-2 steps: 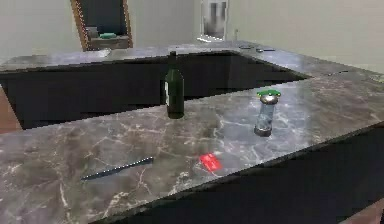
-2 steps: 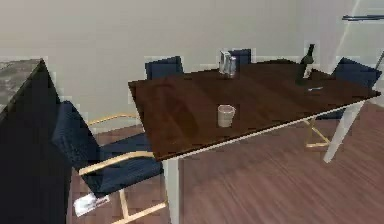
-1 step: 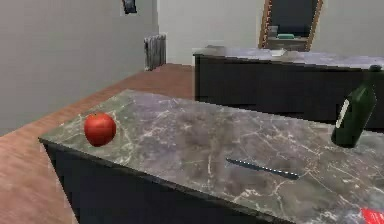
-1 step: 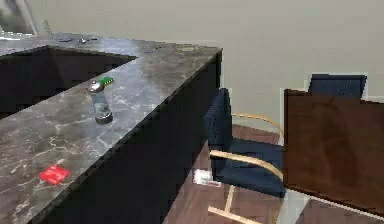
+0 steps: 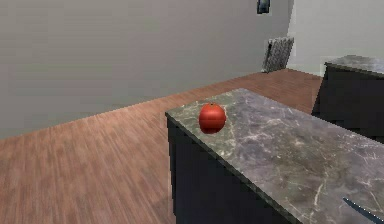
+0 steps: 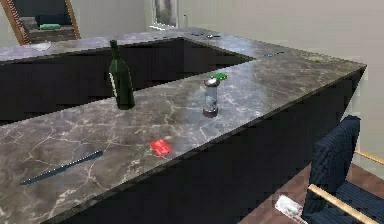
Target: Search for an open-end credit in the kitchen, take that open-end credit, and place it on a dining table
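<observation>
**Small red thing on the marble counter, near the bottle**

In the arm side view we look across a dark marble counter that bends round a sunken middle. A small flat red thing lies on the near stretch of it, close to the front edge. We cannot tell whether it is the card. Left of it a long thin knife lies flat. Farther back a dark green bottle stands upright. To the right of the bottle stands a small glass shaker with a metal top, with a little green thing just behind it. A dark chair stands on the floor at the lower right.

In the forward view a round red fruit sits near the corner of a marble countertop, above a wooden floor. A second dark counter stands at the right.

We cannot tell the gripper's state.
</observation>
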